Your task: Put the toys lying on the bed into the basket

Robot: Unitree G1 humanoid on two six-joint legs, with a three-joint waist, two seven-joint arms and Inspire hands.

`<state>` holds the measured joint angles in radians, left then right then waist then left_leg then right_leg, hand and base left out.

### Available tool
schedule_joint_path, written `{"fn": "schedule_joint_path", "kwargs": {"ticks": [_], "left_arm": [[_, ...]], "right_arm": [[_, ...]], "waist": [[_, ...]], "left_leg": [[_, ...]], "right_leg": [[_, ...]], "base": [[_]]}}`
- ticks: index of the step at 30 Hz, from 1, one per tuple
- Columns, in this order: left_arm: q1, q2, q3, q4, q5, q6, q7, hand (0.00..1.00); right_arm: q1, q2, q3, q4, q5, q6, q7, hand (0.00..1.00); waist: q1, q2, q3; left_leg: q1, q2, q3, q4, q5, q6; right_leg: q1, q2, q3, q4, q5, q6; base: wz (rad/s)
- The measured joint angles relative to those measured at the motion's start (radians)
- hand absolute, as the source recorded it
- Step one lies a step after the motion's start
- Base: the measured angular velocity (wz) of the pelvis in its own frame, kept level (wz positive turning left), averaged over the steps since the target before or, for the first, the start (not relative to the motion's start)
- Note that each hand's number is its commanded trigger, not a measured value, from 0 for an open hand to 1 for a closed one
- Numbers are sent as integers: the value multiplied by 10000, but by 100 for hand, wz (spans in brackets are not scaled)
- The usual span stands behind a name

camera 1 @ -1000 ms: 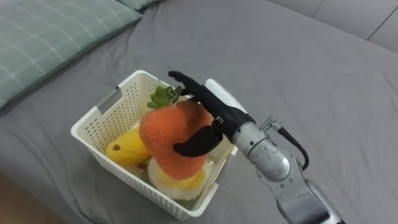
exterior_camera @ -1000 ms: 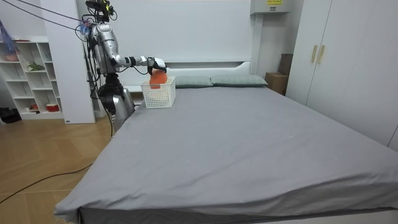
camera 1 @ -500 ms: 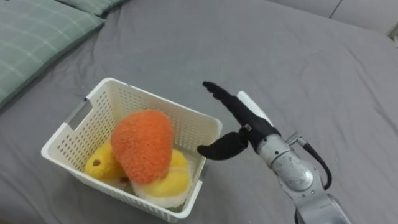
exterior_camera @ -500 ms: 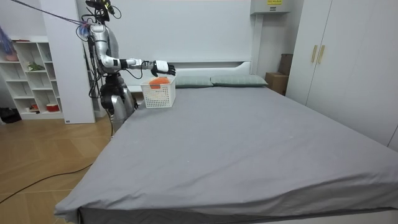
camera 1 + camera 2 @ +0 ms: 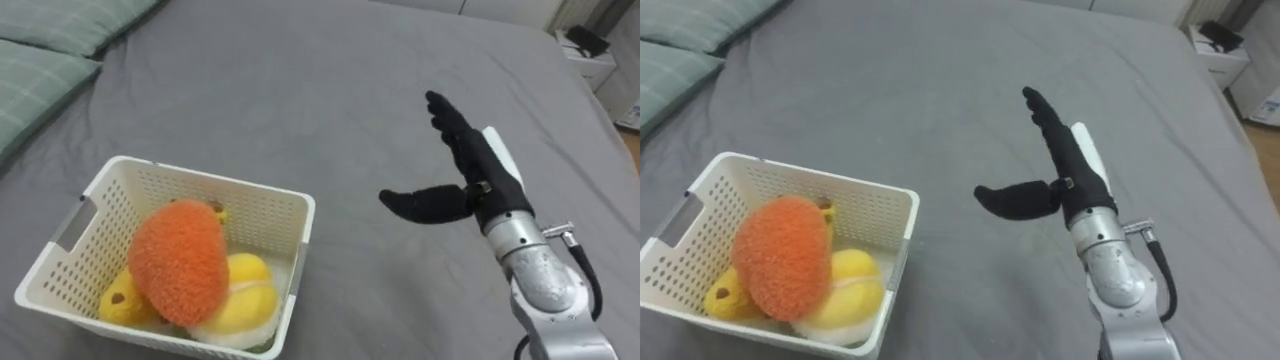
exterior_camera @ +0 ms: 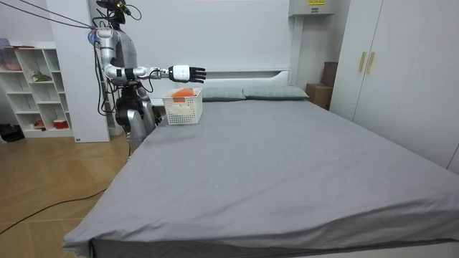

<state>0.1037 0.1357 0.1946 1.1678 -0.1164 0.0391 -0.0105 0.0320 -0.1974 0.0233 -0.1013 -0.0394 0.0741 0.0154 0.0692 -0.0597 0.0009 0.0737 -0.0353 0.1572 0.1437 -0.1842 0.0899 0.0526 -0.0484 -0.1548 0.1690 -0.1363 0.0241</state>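
Grey sheet covers the bed (image 5: 300, 80), and the collecting looks close to finished: a white slatted plastic basket (image 5: 255, 215) sits on it at about 8 o'clock in the eye views. It holds a fuzzy orange plush toy (image 5: 178, 262) lying on top of two yellow plush toys, one (image 5: 245, 290) against the basket's near right wall and one (image 5: 118, 300) at its left. The right hand (image 5: 475, 170) hovers over bare sheet at 3 o'clock, well apart from the basket, fingers straight, thumb spread toward the basket, holding nothing. Judging by the stretch of sheet that both the eye views and the room view take in, what is left is probably a last check of the bed and carrying the basket off. Green checked pillows (image 5: 35, 85) lie at 10 o'clock, near the basket but not touching it. In the room view the robot stands beside the head of the bed, with a white shelf unit (image 6: 36, 86) behind it at 9 o'clock and a wardrobe (image 6: 401, 79) at 3 o'clock. No object lies between hand and basket, though the orange toy rides above the rim and might tip out when lifted.
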Motion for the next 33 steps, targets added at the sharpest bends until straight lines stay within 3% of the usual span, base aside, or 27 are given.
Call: {"fn": "schedule_joint_path", "kwargs": {"ticks": [5,7,10,16,21,29,31,33], "left_arm": [[241,27,187,-8,-26,3,18,0],[317,18,172,-9,-165,9,30,0],[524,2,156,-8,-492,39,98,0],[870,-17,-232,-194,-479,55,456,0],[1007,-24,-253,-194,-459,53,491,0],[1168,-25,-204,-297,-169,83,437,0],[1168,-25,-204,-269,-45,150,505,0],[1181,-24,-217,-270,18,159,521,0]], "right_arm": [[226,0,-971,15,133,-23,-798,0],[428,-1,-1293,196,375,-325,-1405,0],[809,18,-1429,872,982,-486,-2053,0],[1206,108,-1764,2819,2412,-595,-2742,0],[1680,268,-1871,4702,3955,-715,-3407,0],[1761,476,-2228,8114,3820,-804,-3194,0],[1834,473,-2234,9473,3489,-1075,-3018,0],[1969,490,-2232,10336,3473,-1079,-2928,0]], "waist": [[-391,126,-11],[-482,175,-44],[-718,219,-109],[-1177,290,-83],[-1196,359,-75],[-1408,471,-44],[-1500,459,-27],[-1485,452,-22]], "left_leg": [[-4,29,84,-16,-18,-15],[39,78,216,-19,-36,-47],[147,93,273,-85,-47,-64],[194,103,373,-83,-68,-64],[246,142,569,-95,-116,-88],[241,186,601,-78,-154,-122],[215,189,594,-82,-158,-131],[231,200,591,-90,-173,-151]], "right_leg": [[-48,26,2,-1,12,-7],[-53,66,94,-11,32,-36],[-9,98,180,-11,34,-40],[-18,117,304,9,38,-46],[-14,177,509,6,42,-53],[-114,229,614,14,42,-77],[-112,242,641,14,41,-83],[-12,253,641,-3,34,-89]], "base": [[-4],[-16],[-9],[-7],[-12],[-2],[0],[0]]}}
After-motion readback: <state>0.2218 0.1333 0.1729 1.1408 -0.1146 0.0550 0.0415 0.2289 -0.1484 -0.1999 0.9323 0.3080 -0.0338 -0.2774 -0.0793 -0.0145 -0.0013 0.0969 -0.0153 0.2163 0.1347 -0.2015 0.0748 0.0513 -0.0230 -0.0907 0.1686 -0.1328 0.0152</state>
